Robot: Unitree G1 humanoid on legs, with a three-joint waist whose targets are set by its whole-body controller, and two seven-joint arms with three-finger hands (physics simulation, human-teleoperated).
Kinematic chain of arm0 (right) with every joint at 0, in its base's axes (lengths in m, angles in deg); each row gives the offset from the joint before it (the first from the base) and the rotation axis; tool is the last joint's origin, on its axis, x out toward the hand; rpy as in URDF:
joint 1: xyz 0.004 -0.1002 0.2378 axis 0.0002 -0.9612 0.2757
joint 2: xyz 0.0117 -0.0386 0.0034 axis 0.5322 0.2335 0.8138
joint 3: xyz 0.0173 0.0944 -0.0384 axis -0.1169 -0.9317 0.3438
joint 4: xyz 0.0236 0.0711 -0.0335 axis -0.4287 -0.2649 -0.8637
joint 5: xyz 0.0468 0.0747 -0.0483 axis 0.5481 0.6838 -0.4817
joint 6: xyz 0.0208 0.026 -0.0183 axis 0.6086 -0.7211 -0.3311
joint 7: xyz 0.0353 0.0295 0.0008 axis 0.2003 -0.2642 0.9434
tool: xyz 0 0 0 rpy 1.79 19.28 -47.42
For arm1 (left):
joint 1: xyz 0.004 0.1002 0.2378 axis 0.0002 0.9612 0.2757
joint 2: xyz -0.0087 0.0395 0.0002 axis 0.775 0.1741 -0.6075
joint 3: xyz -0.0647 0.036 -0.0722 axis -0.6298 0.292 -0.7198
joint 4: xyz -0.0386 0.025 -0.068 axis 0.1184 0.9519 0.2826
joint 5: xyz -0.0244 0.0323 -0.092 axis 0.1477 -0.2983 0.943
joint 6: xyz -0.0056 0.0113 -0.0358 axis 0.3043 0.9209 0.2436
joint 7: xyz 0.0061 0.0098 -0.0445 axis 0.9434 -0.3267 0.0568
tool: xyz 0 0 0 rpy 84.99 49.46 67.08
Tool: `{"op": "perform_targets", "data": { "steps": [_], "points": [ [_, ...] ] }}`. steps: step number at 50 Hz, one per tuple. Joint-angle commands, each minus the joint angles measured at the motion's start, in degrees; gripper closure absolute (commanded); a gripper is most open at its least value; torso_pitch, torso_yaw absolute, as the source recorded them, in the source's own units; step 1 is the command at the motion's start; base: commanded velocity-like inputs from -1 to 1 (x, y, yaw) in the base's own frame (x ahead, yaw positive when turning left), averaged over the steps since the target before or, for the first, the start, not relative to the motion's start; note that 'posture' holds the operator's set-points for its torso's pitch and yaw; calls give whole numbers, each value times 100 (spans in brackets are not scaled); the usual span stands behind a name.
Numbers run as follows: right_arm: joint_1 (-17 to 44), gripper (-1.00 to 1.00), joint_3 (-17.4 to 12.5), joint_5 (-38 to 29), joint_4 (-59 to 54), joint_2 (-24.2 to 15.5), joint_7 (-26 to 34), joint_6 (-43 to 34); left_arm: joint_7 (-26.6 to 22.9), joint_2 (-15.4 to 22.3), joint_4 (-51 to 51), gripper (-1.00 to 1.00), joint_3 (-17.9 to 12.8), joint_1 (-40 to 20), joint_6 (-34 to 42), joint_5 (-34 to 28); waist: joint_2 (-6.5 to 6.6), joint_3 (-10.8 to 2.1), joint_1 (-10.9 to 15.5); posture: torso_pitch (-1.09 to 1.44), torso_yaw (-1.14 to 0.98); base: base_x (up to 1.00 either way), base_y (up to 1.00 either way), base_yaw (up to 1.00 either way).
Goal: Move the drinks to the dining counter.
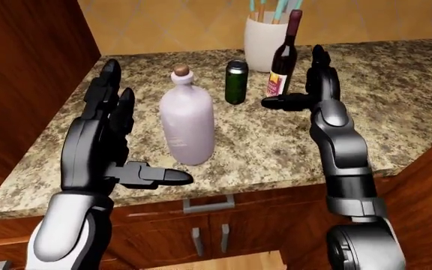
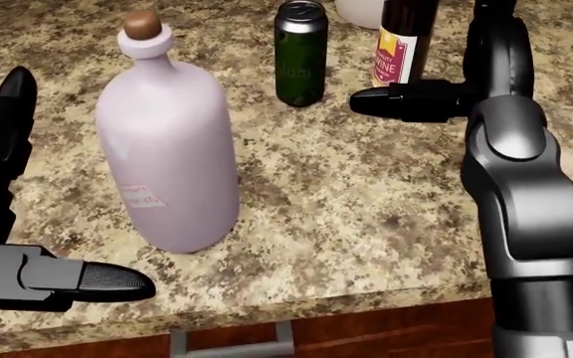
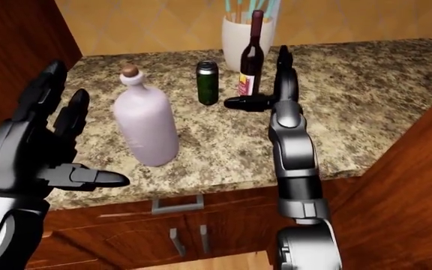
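Observation:
Three drinks stand on the granite counter (image 1: 396, 101): a pale lilac corked bottle (image 1: 187, 126), a green can (image 1: 236, 82) and a dark wine bottle (image 1: 282, 62) with a red and yellow label. My left hand (image 1: 142, 132) is open to the left of the lilac bottle, palm facing it, thumb stretched out below its base, not touching. My right hand (image 1: 304, 90) is open just right of the wine bottle. Its thumb (image 2: 396, 102) points left across the bottle's lower part and its fingers stand upright; no fingers close round the bottle.
A white utensil holder (image 1: 259, 42) stands behind the wine bottle by the wall. A tall wooden cabinet (image 1: 21, 67) bounds the counter on the left. Drawers with metal handles (image 1: 208, 203) sit below the counter edge.

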Motion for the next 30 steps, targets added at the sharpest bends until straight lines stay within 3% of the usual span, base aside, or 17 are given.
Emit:
{"op": "perform_targets", "data": {
  "steps": [1,6,17,19,30],
  "points": [
    [290,-100,-14,-44,-6,-67,-36,340,55,57,-163,-100,-38,-180,-54,67,3,-133,-5,0,0,0,0,0],
    [497,-100,3,-69,-462,-92,-33,546,75,85,-165,-100,-56,-202,-44,102,10,-139,-7,0,0,0,0,0],
    [979,-80,91,-171,-1391,-61,-38,922,279,250,-166,-100,-134,-313,38,404,28,-141,-20,0,0,0,0,0],
    [1062,-65,105,-196,-1569,-43,-38,1006,313,278,-166,-100,-147,-323,41,456,33,-142,-24,0,0,0,0,0],
    [1424,-44,145,-284,-2265,8,-52,1303,398,345,-166,-100,-180,-309,19,586,52,-138,-24,0,0,0,0,0]
  ]
}}
